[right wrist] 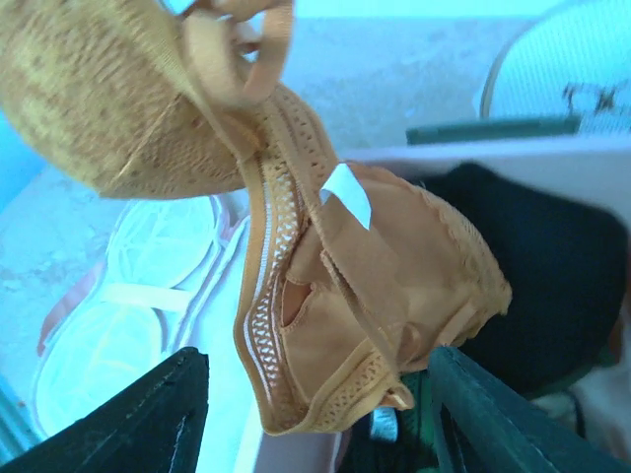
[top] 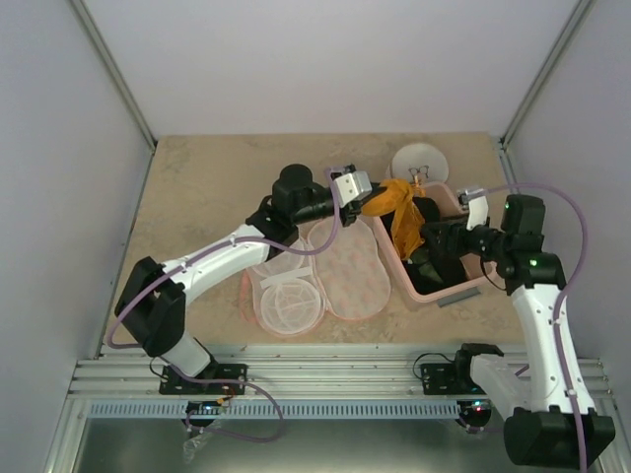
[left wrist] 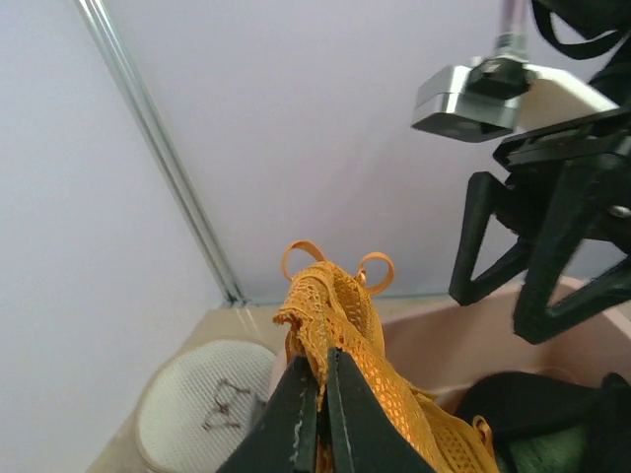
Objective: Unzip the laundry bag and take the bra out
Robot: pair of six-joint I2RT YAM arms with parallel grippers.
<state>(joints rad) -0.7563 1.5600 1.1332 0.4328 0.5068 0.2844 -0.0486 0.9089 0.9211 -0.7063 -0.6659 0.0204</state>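
The left pincer (left wrist: 319, 370) clenches the bra (left wrist: 347, 313) — it dangles just ahead of the right pincer (right wrist: 315, 404), released wide.

Plain white walls (top: 325, 59), metal corner posts (top: 113, 74), beige speckled tabletop (top: 207, 187), soft even light

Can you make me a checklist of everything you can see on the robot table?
Surface: beige speckled table.
Job's things: laundry bag lies unzipped and spread open; bra hangs above the pink bin.
Clutter: dark garment in the bin; white round container behind it.
Grippers: left end effector shut on the bra; right end effector open beside it.
Cables: purple cables loop along both arms.
Surroundings: white walls, metal frame posts.
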